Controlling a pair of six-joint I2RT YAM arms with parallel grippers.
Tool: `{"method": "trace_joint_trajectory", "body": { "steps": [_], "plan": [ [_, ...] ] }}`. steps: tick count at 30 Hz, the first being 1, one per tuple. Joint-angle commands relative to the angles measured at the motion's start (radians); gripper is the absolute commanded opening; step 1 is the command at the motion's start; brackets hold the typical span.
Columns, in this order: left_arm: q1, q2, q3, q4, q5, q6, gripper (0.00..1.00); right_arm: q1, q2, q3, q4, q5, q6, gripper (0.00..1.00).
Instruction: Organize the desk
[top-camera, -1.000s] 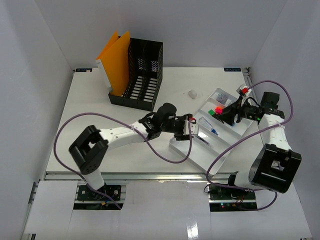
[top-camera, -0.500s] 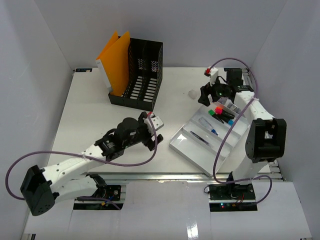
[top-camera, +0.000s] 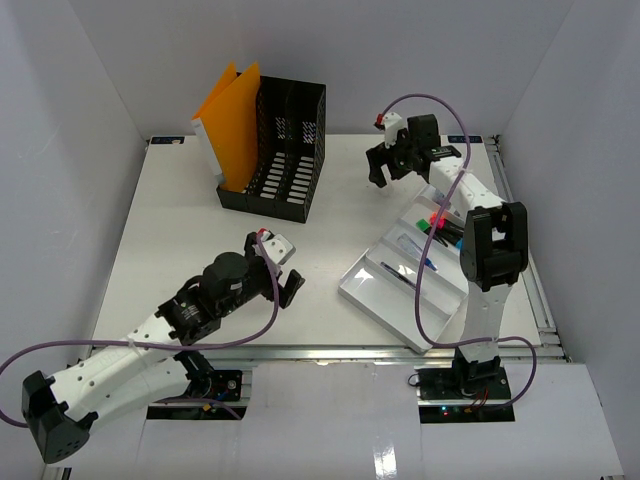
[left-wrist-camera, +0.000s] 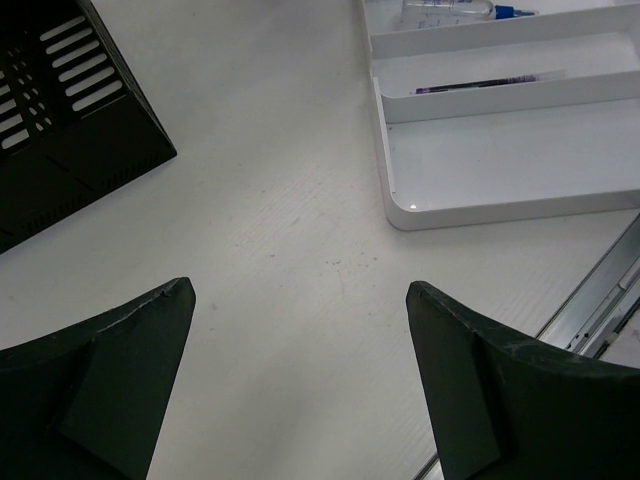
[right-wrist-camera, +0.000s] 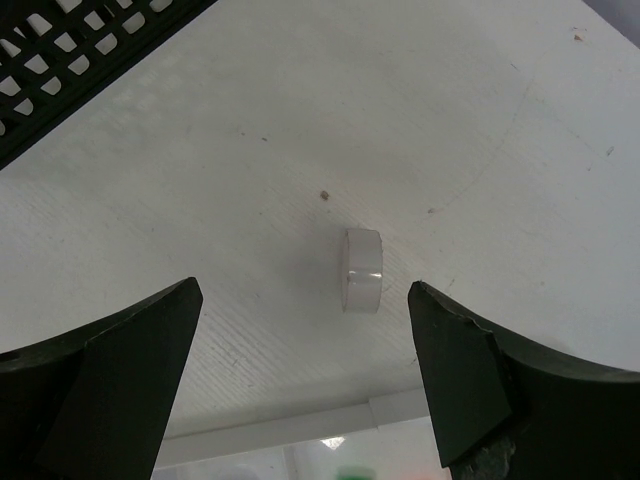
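- Robotics lab test cell, dressed as an office workstation.
- Plain white walls (top-camera: 60, 150) boxing in a white desk (top-camera: 180, 230) with a metal rail (top-camera: 330, 350).
- Left arm (top-camera: 130, 350) and right arm (top-camera: 485, 250) bolted at the near edge, trailing a purple cable (top-camera: 425, 98).
- Office props: black mesh file holder (top-camera: 280, 150), orange folders (top-camera: 232, 125), compartmented tray (top-camera: 385, 300) with a pen (top-camera: 402, 273).

On the bench (top-camera: 170, 230), the tray (top-camera: 385, 305) lies at the near right. A pen (top-camera: 398, 272) lies in one of the tray's middle compartments, and small items (top-camera: 440, 222) lie in its far ones. A rack (top-camera: 280, 150) stands well left of and behind the tray, with folders (top-camera: 228, 115) at the rack's far-left side. A small puck (right-wrist-camera: 361, 268) lies on the bench behind the tray, below the right tool (top-camera: 385, 168). The left tool (top-camera: 283, 268) hangs just left of the tray.
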Motion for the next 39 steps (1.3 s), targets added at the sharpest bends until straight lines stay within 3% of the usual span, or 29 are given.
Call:
{"method": "trace_joint_trajectory", "body": {
  "steps": [1, 19, 39],
  "plan": [
    [0.005, 0.0, -0.006, -0.026, -0.018, -0.028, 0.98, 0.0, -0.005, 0.065, -0.004, 0.043, 0.004, 0.9],
    [0.006, 0.041, -0.007, -0.027, 0.007, -0.031, 0.98, -0.01, 0.043, 0.096, 0.077, 0.126, -0.001, 0.9],
    [0.005, 0.053, -0.004, -0.036, 0.014, -0.028, 0.98, -0.017, 0.154, 0.184, 0.079, 0.082, 0.024, 0.9]
  ]
}}
